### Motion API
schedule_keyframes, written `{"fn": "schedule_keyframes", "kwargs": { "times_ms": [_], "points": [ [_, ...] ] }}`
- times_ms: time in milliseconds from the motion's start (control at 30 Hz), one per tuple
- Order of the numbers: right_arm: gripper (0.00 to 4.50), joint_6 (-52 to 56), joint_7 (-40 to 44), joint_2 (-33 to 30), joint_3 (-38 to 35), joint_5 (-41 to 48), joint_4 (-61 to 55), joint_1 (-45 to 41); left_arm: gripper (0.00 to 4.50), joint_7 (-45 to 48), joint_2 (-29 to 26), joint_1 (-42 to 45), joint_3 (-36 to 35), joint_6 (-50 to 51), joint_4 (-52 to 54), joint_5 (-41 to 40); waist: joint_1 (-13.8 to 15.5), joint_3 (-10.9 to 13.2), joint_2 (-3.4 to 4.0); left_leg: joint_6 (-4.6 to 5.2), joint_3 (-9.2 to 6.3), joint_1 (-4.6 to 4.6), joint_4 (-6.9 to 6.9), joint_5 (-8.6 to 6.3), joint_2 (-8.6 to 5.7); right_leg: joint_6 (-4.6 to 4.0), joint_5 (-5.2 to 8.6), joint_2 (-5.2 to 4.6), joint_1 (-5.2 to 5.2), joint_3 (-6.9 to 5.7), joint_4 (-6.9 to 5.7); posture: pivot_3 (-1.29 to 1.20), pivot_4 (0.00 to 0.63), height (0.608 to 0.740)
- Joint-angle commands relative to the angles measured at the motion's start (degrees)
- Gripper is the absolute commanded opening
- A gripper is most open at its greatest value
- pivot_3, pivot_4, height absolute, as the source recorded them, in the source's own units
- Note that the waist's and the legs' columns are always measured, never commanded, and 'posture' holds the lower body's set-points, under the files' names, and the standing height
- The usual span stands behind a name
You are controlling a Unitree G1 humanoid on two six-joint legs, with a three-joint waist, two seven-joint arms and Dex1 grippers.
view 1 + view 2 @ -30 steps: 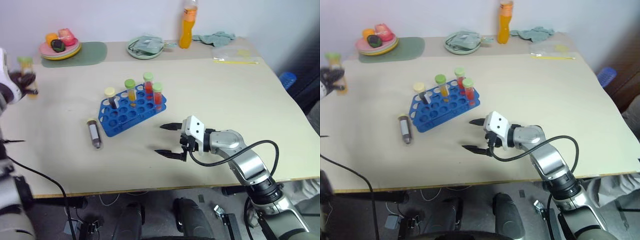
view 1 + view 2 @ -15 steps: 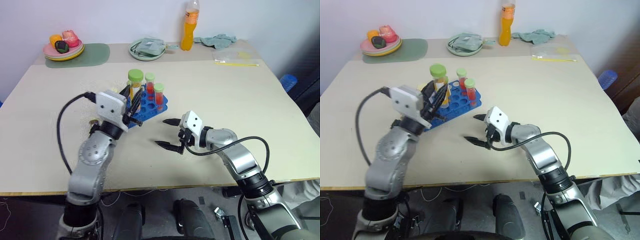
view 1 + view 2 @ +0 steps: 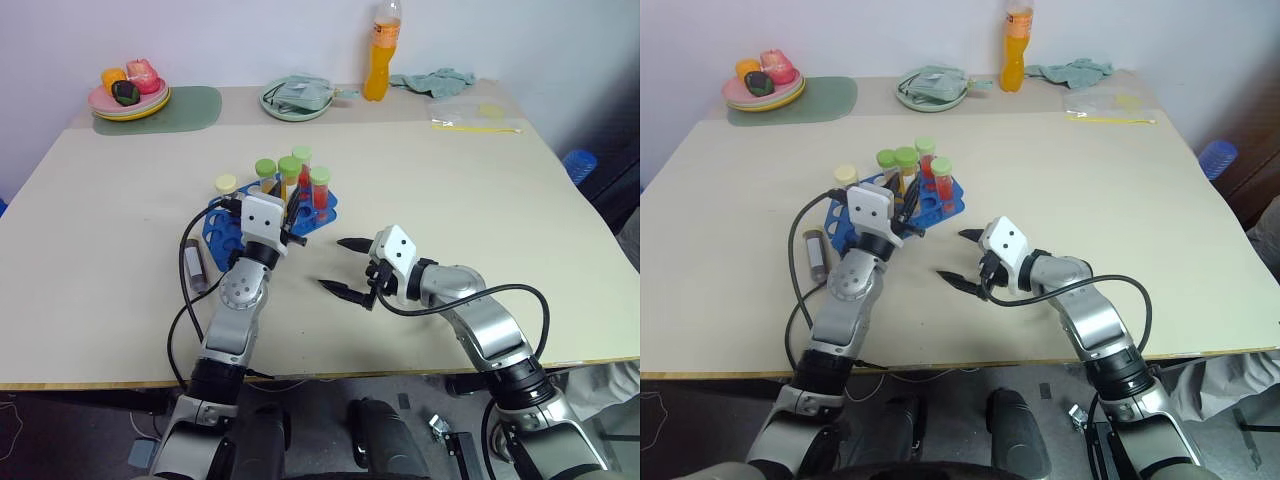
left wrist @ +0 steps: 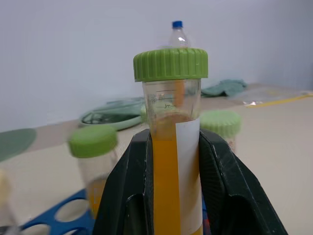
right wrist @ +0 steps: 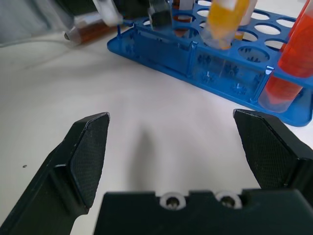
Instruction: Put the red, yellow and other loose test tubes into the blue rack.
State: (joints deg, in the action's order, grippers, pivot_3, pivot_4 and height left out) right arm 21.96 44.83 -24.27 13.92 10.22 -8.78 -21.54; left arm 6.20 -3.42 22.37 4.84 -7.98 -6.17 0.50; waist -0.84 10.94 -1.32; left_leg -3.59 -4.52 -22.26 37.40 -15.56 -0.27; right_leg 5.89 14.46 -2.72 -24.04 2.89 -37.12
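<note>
left claw (image 4: 171, 196): clamped on yellow test tube (image 4: 172, 161), above blue rack (image 3: 225, 222) | right claw (image 3: 345, 267): released, rack just beyond fingertips

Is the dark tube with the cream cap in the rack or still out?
Out. The dark tube lies flat on the table beside the blue rack, not in any hole.

Bright, even indoor light, soft shadows on the table (image 3: 420, 180); wrist-view backgrounds are blurred.

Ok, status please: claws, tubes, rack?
Left claw shut on yellow tube, over blue rack. Right claw open, empty. Dark tube lying beside rack.
</note>
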Motion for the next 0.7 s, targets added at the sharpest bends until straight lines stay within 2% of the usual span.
{"fn": "schedule_keyframes", "kwargs": {
  "times_ms": [33, 400, 700],
  "points": [
    [4.5, 0.74, -0.58, -0.58, -1.41, 0.58, -3.58, 0.49, 0.73, 0.54, 0.09, 0.82, -0.35, -2.71, -0.87, -0.02, 0.09, 0.0, 0.0, 0.0, 0.0, 0.0, 0.01, 0.0, 0.0, 0.0, 0.0, 0.0, 0.0, 0.0, 0.0, 0.0, 0.15, 0.74],
    [4.5, 1.33, -0.79, -0.99, -1.02, 0.44, -4.03, 0.7, 0.73, -1.48, -0.32, 2.58, -0.19, -3.76, -4.96, 2.7, 0.12, 0.0, 0.0, 0.0, 0.0, 0.0, 0.02, 0.0, -0.01, 0.0, 0.0, -0.01, 0.0, 0.0, -0.01, 0.0, 0.15, 0.74],
    [4.5, 1.21, -0.74, -1.01, -0.59, 0.21, -4.32, 0.97, 0.73, -1.19, 0.79, 2.71, -0.87, -4.22, -6.86, 1.44, 0.17, 0.0, 0.0, 0.0, 0.0, -0.01, 0.02, 0.0, -0.01, 0.01, 0.0, -0.01, 0.01, 0.0, 0.0, 0.0, 0.15, 0.74]
  ]
}}
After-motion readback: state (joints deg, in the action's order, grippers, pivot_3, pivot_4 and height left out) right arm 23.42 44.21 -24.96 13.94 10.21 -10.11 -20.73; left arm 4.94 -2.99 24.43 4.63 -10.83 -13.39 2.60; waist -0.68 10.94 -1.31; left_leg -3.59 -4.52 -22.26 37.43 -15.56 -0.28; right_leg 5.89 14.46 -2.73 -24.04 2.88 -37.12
